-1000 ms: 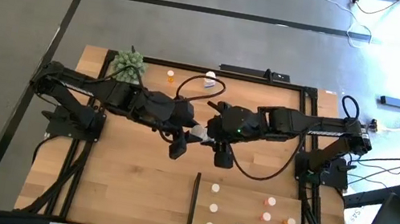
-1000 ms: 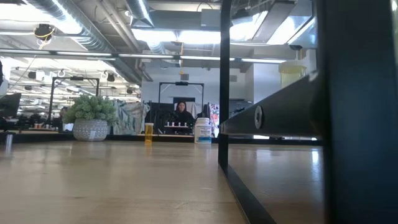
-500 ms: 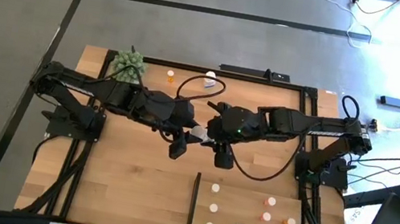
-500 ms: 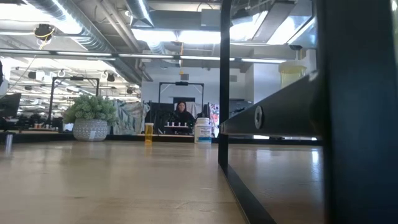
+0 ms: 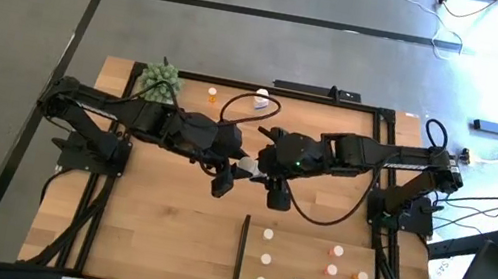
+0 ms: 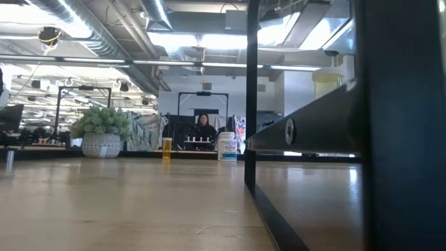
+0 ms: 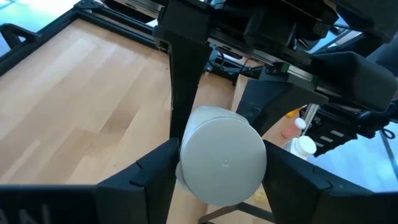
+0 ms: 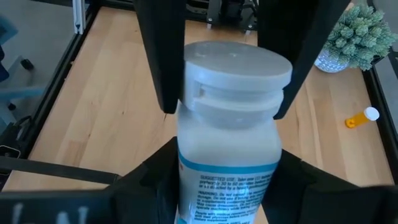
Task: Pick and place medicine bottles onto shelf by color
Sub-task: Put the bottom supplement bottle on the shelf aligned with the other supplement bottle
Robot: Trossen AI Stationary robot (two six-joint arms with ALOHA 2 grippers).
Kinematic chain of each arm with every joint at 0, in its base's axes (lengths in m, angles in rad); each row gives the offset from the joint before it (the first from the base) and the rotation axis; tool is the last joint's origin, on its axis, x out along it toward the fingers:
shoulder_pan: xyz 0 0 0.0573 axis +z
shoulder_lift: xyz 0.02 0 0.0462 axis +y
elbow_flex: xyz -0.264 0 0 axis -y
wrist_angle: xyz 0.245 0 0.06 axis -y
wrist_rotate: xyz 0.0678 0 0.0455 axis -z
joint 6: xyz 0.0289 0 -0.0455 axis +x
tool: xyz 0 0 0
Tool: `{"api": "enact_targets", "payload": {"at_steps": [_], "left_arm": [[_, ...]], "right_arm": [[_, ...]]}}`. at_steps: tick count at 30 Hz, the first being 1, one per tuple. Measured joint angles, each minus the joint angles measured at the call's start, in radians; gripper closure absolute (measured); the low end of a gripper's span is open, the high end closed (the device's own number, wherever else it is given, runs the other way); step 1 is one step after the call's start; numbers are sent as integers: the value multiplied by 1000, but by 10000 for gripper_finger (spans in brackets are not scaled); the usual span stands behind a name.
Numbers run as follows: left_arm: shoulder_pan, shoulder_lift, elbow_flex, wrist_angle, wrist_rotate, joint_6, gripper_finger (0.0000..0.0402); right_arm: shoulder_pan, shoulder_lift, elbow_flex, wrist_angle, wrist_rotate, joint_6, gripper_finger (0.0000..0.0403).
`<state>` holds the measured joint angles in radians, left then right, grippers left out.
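A: What's at the table's left?
B: A green plant (image 5: 159, 81), then an orange bottle (image 5: 212, 96). At mid-table the left gripper (image 5: 231, 170) and right gripper (image 5: 264, 175) meet on one white bottle (image 8: 231, 124), fingers of both pressed to its sides.
A: Any label?
B: White with a blue band; "SUGGESTED USE" and "WARNING" seem readable, the rest too small.
A: And the right?
B: The shelf (image 5: 308, 239) carries white and orange bottles.
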<state>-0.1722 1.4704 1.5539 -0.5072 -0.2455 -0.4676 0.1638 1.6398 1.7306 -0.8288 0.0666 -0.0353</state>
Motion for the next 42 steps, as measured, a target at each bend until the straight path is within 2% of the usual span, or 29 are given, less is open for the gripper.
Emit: {"api": "enact_targets", "payload": {"at_steps": [8,14,26,33,37,42], "left_arm": [[-5,0,-1,2,5,5,196],[-7,-2,-1,-15,40,106,196],[-2,-3,-1,-60,45,283,195],[2,-21,0,-89,-33,288,195],[-3,-46,-2,-120,-53,287,195],[-14,-82,2,-112,-54,286,195]], "right_arm": [[0,0,0,-4,0,0,231],[1,0,0,-21,-2,0,231],[4,-25,0,-47,-1,1,231],[29,-106,0,-95,6,31,231],[80,-146,0,-169,73,79,231],[180,-193,0,-245,242,180,231]]}}
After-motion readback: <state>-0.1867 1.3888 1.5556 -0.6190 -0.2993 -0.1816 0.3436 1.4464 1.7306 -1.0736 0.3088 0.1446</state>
